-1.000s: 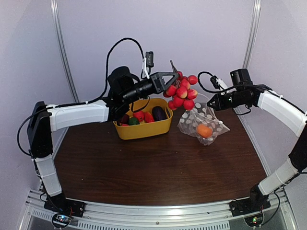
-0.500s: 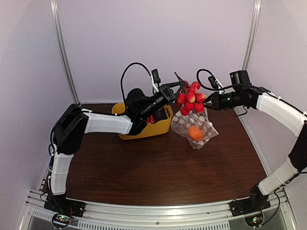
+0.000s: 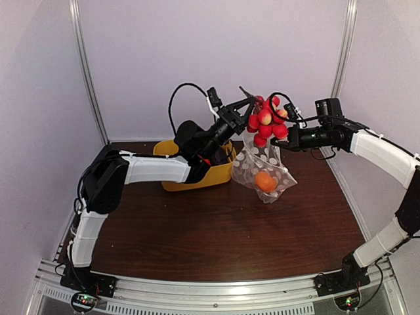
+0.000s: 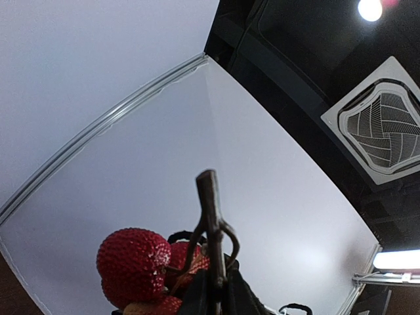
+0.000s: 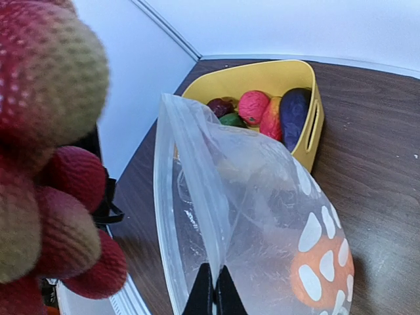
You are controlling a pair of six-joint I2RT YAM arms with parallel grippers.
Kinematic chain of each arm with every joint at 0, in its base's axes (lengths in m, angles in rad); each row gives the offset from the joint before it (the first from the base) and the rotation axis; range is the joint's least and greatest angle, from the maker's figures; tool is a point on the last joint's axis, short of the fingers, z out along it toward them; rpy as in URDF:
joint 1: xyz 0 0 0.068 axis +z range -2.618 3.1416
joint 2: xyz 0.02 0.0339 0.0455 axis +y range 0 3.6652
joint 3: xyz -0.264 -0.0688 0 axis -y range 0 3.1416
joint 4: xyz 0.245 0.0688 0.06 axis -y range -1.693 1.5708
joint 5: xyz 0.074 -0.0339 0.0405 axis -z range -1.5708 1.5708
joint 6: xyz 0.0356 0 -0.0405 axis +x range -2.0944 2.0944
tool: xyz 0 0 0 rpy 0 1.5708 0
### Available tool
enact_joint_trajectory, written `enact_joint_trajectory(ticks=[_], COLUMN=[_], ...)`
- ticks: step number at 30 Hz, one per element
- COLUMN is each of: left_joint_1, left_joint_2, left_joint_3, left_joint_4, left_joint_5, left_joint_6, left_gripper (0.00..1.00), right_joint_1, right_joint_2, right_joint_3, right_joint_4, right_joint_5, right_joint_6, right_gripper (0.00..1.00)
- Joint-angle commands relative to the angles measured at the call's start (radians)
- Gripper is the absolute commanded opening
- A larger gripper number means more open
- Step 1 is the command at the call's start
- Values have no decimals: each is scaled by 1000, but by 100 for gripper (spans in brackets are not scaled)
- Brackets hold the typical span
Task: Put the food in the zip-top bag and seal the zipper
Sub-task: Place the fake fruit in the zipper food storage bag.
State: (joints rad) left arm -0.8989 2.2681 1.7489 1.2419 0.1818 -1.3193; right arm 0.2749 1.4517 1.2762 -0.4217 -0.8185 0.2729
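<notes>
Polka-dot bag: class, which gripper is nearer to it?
Right. The right gripper pinches the bag at its rim; the left gripper holds the cherry bunch above it.

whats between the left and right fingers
The red fruit bunch, hanging from the left fingers above the bag; seen in the top view.

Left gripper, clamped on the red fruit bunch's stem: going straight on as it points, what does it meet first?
Likely nothing close: beyond the red fruit bunch's brown stem pinched in the left gripper, the left wrist view shows only white wall; depth there is unclear.
</notes>
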Motion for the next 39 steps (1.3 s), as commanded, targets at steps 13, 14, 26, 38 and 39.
enact_joint_trajectory(ticks=[13,14,26,38,39], left_joint_1=[1,2,2,-1,-1], left_joint_2=[44,38,28,17,17], left_joint_3=[-140,-158,-227,-174,-174], left_joint_4=[54,52,70,-21,-40], left_joint_5=[-18,-19,14,162,163], left_joint_6=[99,111,171,229,241], left_gripper=[0,0,0,0,0], right_joint_1=[-89,-93,-100,-102,-102], right_joint_2=[-49,-53,-80,-42,-47], right_joint_3=[-53,-55,-35,0,0], right_joint_4=[183,186,80,54,54], right_joint_5=[-180,-180,5,48,45], right_joint_6=[175,174,37,3,1], right_gripper=[0,0,0,0,0])
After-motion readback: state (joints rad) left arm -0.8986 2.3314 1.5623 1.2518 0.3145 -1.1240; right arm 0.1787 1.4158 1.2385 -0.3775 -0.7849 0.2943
